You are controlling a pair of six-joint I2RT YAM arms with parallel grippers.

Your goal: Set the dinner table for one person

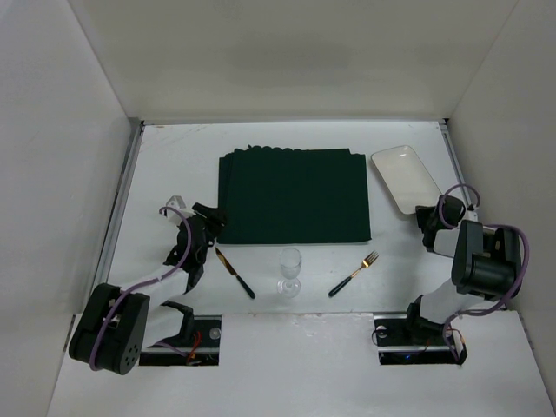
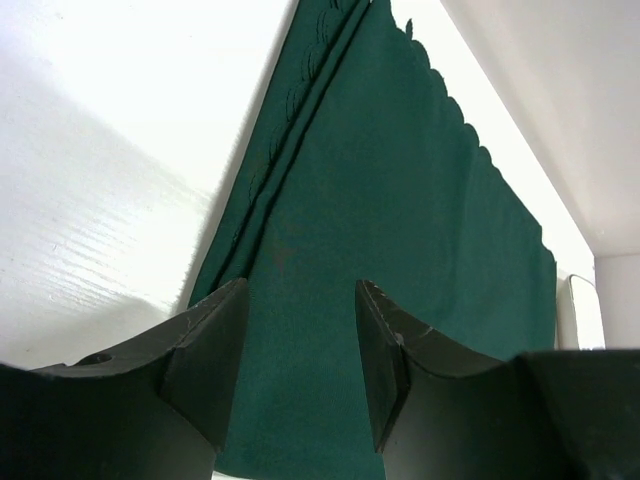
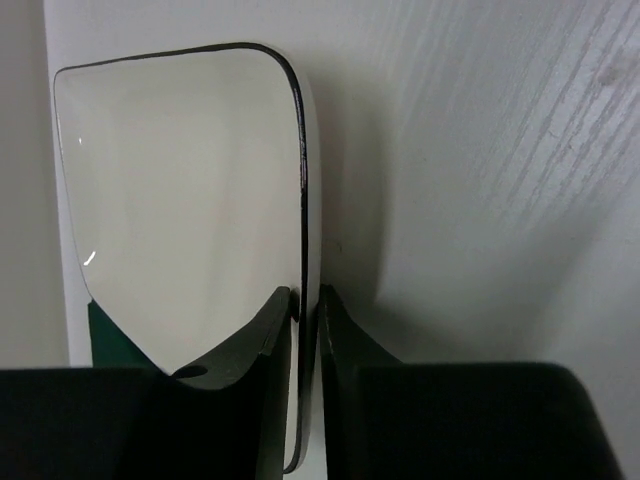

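Two arms reach out from the near edge of the table (image 1: 174, 156), which lies under everything. The left arm stretches low and forward, the left gripper (image 2: 300, 300) at the near left corner of the mat (image 1: 295, 195), its fingers (image 2: 215, 340) wide apart and holding nothing. The right arm reaches forward and down, the right gripper (image 3: 305, 300) pinched on the near rim of the plate (image 1: 404, 178), just right of the mat. A knife (image 1: 234, 272), a glass (image 1: 290, 271) and a fork (image 1: 354, 273) sit before the mat.
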